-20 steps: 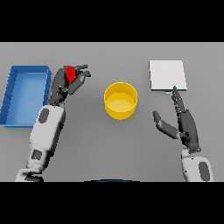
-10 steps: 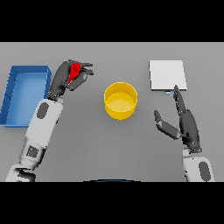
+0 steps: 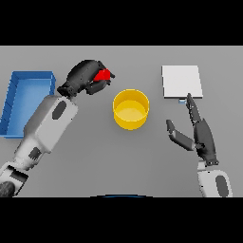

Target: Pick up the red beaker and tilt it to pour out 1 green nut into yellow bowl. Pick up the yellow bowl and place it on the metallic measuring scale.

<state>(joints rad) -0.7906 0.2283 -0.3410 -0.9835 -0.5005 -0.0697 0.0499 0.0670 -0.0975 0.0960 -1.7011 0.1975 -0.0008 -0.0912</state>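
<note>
Head view: left hand (image 3: 84, 76) has its fingers curled round the red beaker (image 3: 102, 75), held up-left of the yellow bowl (image 3: 130, 109) on the table (image 3: 95, 156); right hand (image 3: 199, 133), fingers straight, sits below the scale (image 3: 182, 81).

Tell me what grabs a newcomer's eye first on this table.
The left hand, raised left of centre, is curled round a red beaker tipped toward the yellow bowl mid-table. A blue tray sits far left, a white scale upper right.
</note>
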